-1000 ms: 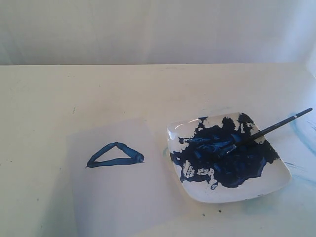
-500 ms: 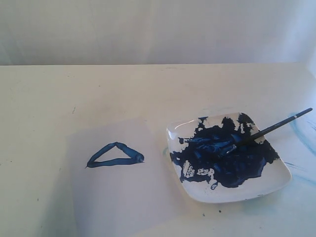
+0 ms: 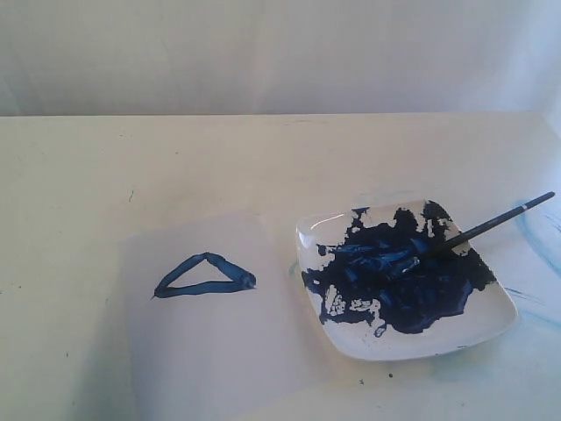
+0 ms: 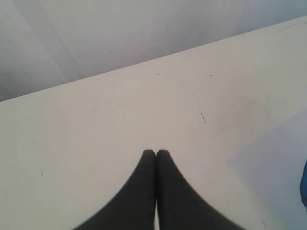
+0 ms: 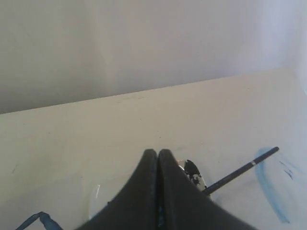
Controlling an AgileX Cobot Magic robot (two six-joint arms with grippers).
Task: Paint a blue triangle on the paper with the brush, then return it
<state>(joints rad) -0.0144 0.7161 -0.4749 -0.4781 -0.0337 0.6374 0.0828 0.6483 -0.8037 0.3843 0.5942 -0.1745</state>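
Left gripper (image 4: 156,152): jaws pressed together, empty. Paper (image 3: 202,333) lies flat on tabletop (image 3: 175,158) w/ blue triangle (image 3: 204,275) on it. Right of it, brush (image 3: 491,224) rests on plate (image 3: 421,349): tip in the paint, long handle pointing out over the rim to the far right. Prob. light, thin, stiff; grab the dry handle end. Right gripper (image 5: 158,151): jaws squeezed together, empty.

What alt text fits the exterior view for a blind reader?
A blue triangle is painted on pale paper at left; beside it a white plate smeared with dark blue paint holds a black brush, handle jutting past the rim. Both sit on a cream table.
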